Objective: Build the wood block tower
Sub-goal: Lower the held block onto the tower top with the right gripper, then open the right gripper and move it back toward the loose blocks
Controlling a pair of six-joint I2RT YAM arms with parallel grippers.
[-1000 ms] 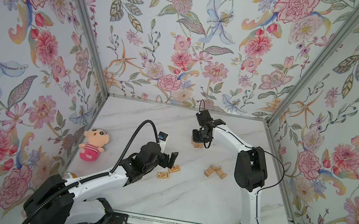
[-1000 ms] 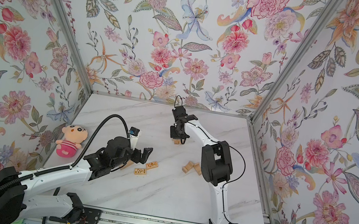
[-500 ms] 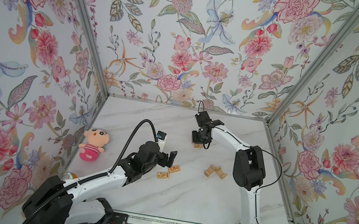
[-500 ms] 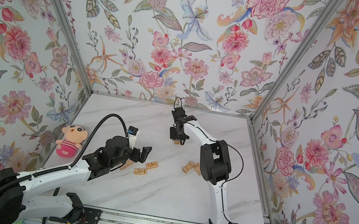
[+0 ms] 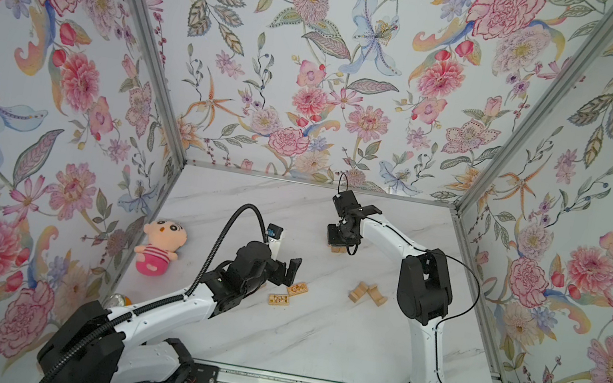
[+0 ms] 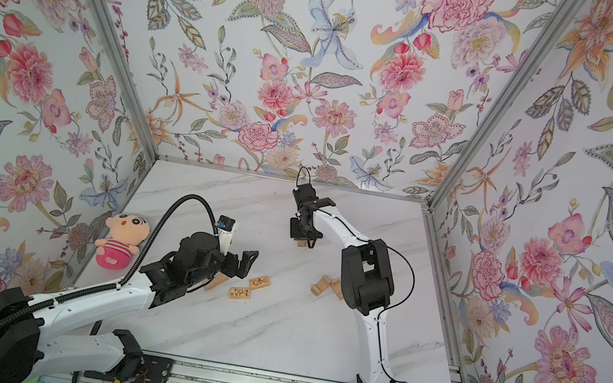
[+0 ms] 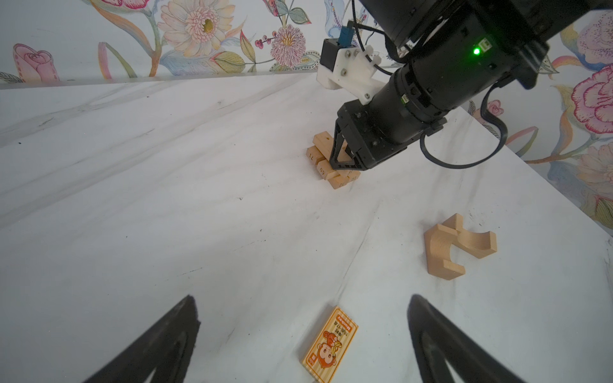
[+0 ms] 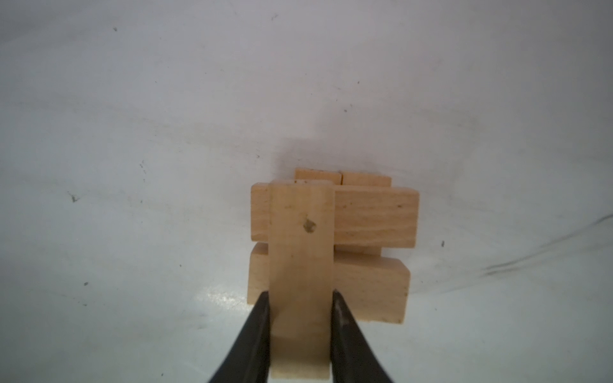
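The tower is a small crisscrossed stack of tan bars at the middle back of the table. In the right wrist view its top bars run crosswise under a plain wood block. My right gripper is shut on that block directly over the stack; I cannot tell whether the block rests on it. My left gripper hangs open and empty well above a printed block. A second printed block lies beside it.
Two loose tan blocks lean together near the right arm's elbow. Another plain bar lies under the left wrist. A pink plush doll lies at the left wall, with an orange can near the front-left corner.
Almost nothing. The right gripper stays over the tower with the block between its fingers, and the left arm holds its place, open.
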